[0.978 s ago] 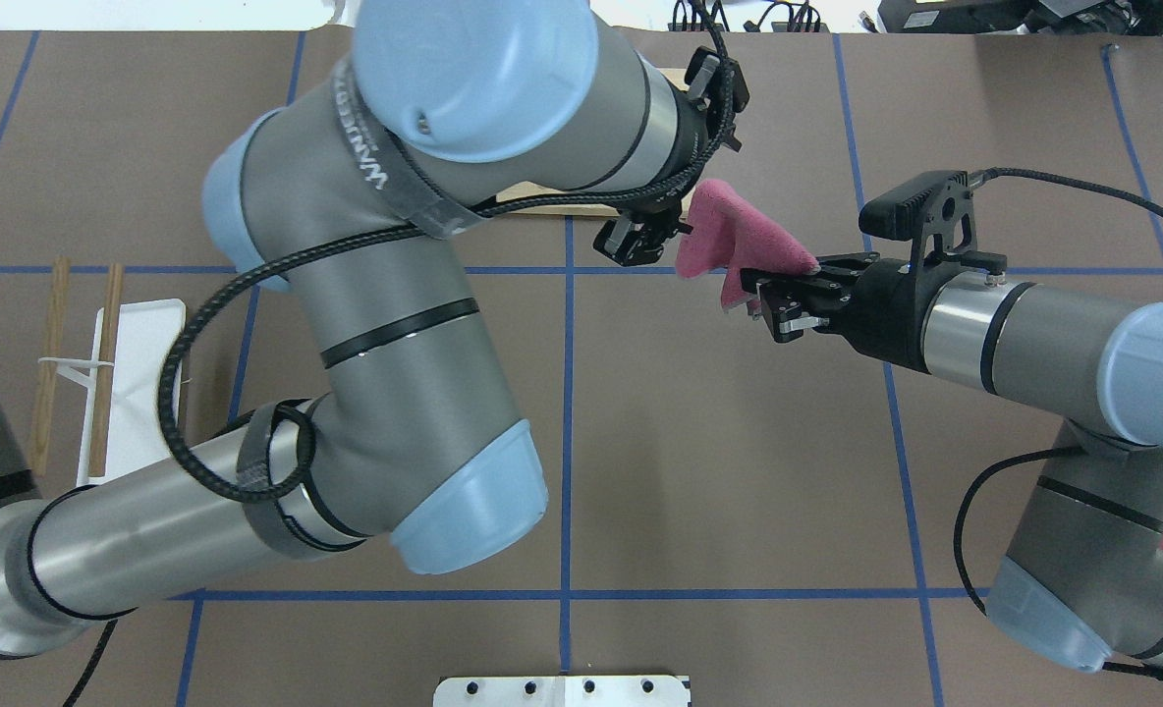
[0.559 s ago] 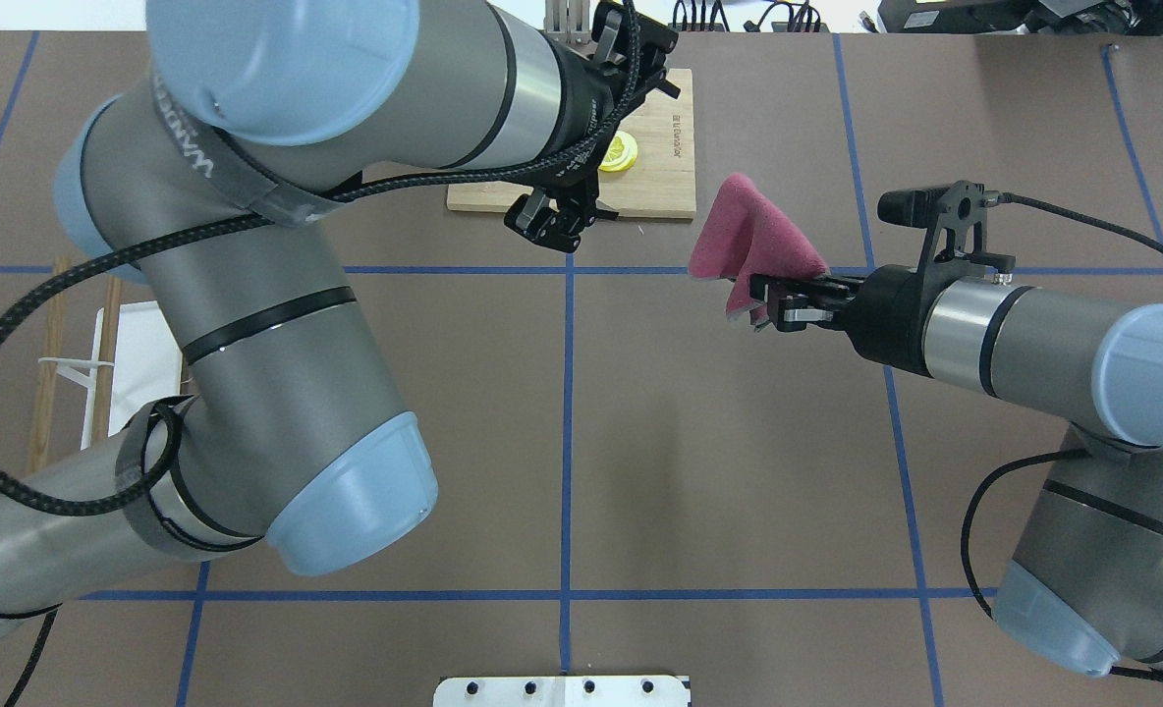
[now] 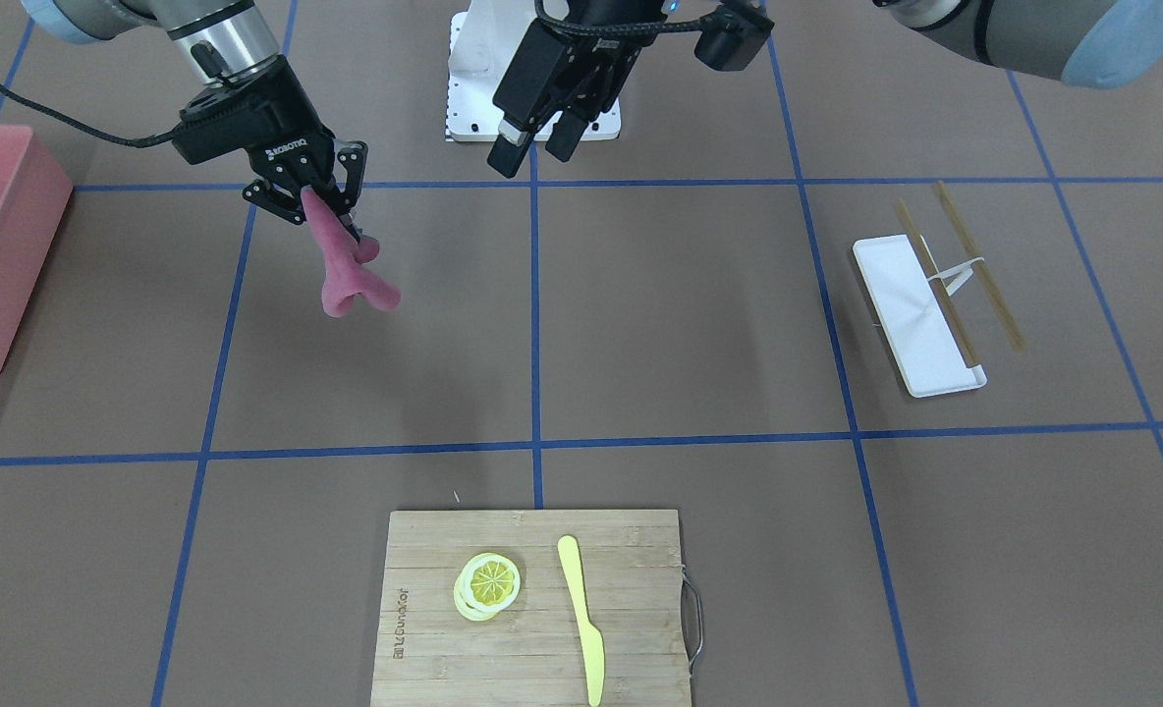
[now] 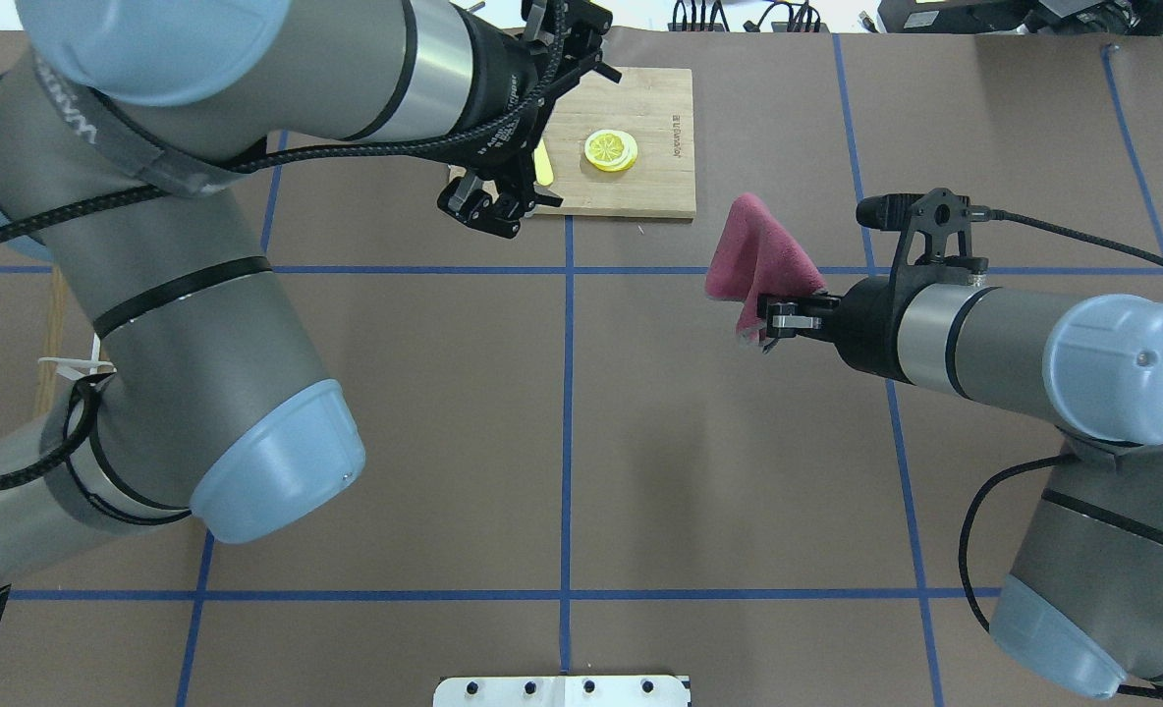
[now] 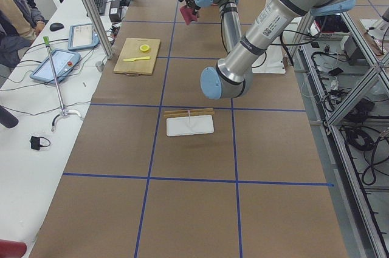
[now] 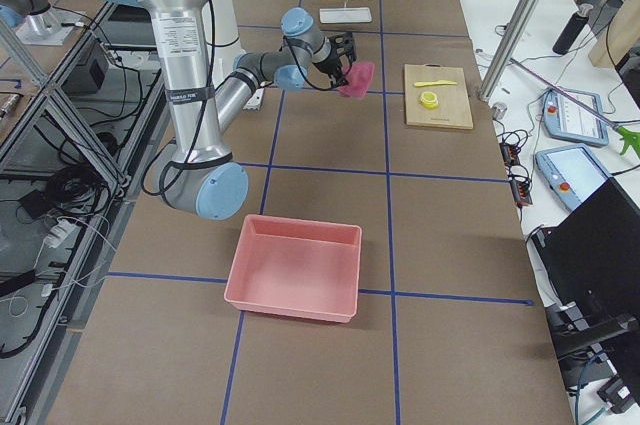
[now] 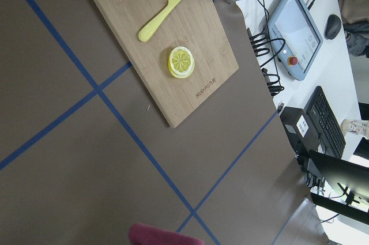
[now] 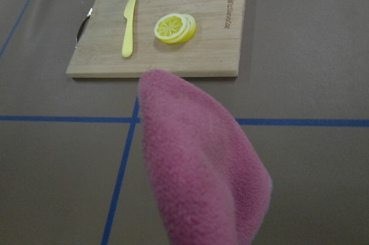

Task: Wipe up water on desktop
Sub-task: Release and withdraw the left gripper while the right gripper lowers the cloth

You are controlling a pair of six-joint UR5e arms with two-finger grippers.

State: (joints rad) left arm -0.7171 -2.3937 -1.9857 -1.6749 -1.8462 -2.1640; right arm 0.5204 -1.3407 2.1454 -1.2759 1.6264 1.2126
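Desktop [image 4: 719, 471], brown with blue tape lines, fills the overhead frame. At centre right, the right gripper [image 4: 771, 320] is clamped on a pink cloth [image 4: 760, 250]. At upper centre, the left gripper [image 4: 488, 208] hangs spread and empty beside the board [image 4: 650, 182].

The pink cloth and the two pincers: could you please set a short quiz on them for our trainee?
1. True or false: the pink cloth lies on the cutting board.
2. What lies on that board beside the lemon slices? A a spoon; B a yellow knife; C a sponge.
3. Fill the gap: the left pincer is ___ and empty.
Key: 1 false, the right pincer grips it; 2 B; 3 open.
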